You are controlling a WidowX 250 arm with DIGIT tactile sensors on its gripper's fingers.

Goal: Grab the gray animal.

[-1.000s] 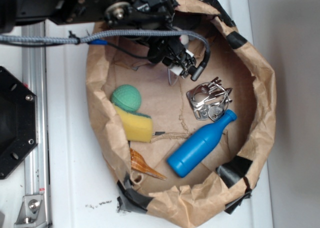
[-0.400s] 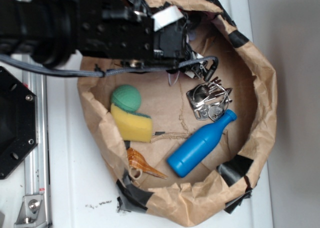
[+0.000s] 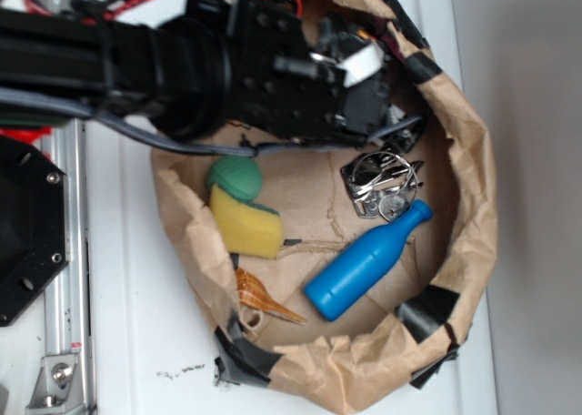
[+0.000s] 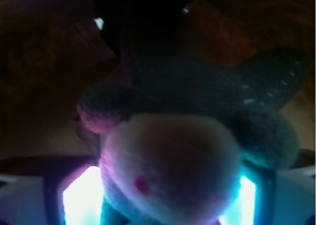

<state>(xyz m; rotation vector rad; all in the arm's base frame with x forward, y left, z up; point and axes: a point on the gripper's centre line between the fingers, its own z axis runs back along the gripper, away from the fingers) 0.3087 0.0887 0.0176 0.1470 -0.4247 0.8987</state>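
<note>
The gray animal [image 4: 197, 101] fills the wrist view: a dark gray plush body, rounded ears, and a pale face [image 4: 173, 166] with a red eye. It sits between my gripper's [image 4: 158, 205] two lit fingers [image 4: 79, 200], which close on its head from both sides. In the exterior view my gripper [image 3: 393, 124] is at the back right inside the brown paper bag [image 3: 473, 206]. The black arm hides the animal there.
In the bag lie a shiny metal clip bundle [image 3: 380, 186] just below the gripper, a blue bottle [image 3: 368, 260], a green ball [image 3: 235, 177] against a yellow sponge [image 3: 244, 222], and a brown shell [image 3: 262, 298]. The bag's crumpled walls ring everything.
The arm has swung further over the bag, and the gripper has shifted right toward the back right wall. The other objects have stayed in place.
</note>
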